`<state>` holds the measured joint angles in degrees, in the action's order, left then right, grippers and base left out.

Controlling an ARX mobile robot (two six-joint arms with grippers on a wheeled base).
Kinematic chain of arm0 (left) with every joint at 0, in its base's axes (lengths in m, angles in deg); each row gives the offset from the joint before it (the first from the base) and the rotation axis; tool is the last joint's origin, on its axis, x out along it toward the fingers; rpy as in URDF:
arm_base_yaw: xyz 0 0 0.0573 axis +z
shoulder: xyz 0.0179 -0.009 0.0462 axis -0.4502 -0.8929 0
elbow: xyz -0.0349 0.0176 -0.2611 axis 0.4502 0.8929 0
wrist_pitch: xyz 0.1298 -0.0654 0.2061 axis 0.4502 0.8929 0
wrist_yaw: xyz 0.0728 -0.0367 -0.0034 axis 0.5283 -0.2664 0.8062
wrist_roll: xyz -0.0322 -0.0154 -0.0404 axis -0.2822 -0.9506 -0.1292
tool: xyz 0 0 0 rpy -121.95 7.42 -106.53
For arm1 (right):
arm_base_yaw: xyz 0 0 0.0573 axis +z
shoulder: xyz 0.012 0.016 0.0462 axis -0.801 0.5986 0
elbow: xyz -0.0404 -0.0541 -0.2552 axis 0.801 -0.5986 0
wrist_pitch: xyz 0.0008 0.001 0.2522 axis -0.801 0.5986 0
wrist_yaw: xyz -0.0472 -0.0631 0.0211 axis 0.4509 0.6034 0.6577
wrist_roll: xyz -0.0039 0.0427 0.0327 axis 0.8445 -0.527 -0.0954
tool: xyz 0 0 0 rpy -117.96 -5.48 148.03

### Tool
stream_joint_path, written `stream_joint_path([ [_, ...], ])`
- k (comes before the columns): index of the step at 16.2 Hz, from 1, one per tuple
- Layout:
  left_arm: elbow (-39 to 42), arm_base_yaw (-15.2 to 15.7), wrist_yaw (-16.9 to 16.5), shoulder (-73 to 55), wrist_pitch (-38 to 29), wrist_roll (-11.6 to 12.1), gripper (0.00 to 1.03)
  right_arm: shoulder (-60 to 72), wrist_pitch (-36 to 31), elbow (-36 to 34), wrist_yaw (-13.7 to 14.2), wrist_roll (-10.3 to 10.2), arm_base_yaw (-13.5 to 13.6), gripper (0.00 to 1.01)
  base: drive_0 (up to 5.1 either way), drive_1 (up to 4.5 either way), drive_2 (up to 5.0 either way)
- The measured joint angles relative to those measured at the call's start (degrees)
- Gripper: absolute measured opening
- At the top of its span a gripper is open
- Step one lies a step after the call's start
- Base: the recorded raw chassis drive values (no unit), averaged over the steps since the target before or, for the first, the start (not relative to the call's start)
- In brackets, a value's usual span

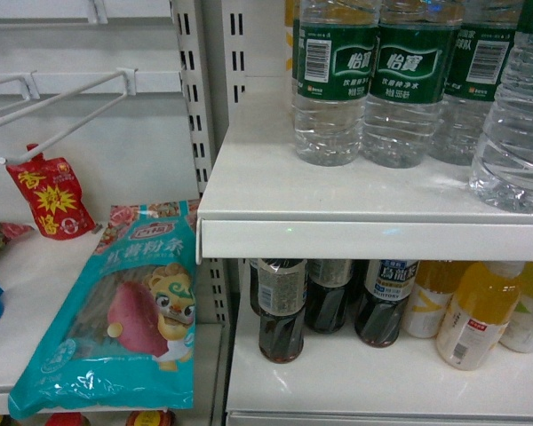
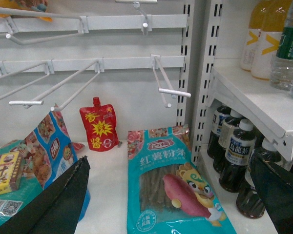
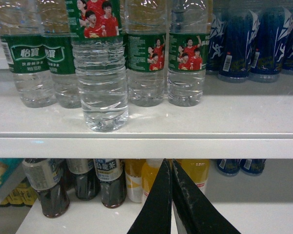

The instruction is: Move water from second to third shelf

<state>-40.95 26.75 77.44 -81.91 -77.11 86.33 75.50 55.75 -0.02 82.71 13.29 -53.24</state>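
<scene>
Head view: four waters on the upper shelf, three in a back row and one forward at the right edge. Below them stand four dark bottles and three yellow drinks.

Right wrist view: five waters, one standing forward near the shelf lip, four behind it. Only this view shows the blue bottles at the right, three clear in the row. The right hand has its fingers pressed together, holding nothing, below the shelf edge.

Left wrist view: only here the wire hooks show fully. One teal noodle pack and one red pouch lie on the left shelf. The left hand's fingers are spread wide, empty.
</scene>
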Motion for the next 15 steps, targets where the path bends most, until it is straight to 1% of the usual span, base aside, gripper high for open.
stream_joint_path([
  [6,0.00,0.00,-0.02,0.00,0.00,0.02,0.98,-0.07,-0.39,0.00,0.02,-0.04,0.00,0.02,0.0,0.00,0.0],
  [7,0.00,0.00,-0.02,0.00,-0.02,0.00,0.98,-0.07,-0.39,0.00,0.02,-0.02,0.00,0.07,0.0,0.00,0.0],
  [12,0.00,0.00,-0.02,0.00,-0.02,0.02,0.98,-0.07,-0.39,0.00,0.02,-0.02,0.00,0.72,0.0,0.00,0.0],
  [14,0.00,0.00,-0.02,0.00,-0.02,0.00,0.98,-0.07,-0.39,0.00,0.02,-0.02,0.00,0.96,0.0,0.00,0.0],
  [15,0.00,0.00,-0.02,0.00,-0.02,0.00,0.98,-0.07,-0.39,0.00,0.02,-0.04,0.00,0.99,0.0,0.00,0.0],
])
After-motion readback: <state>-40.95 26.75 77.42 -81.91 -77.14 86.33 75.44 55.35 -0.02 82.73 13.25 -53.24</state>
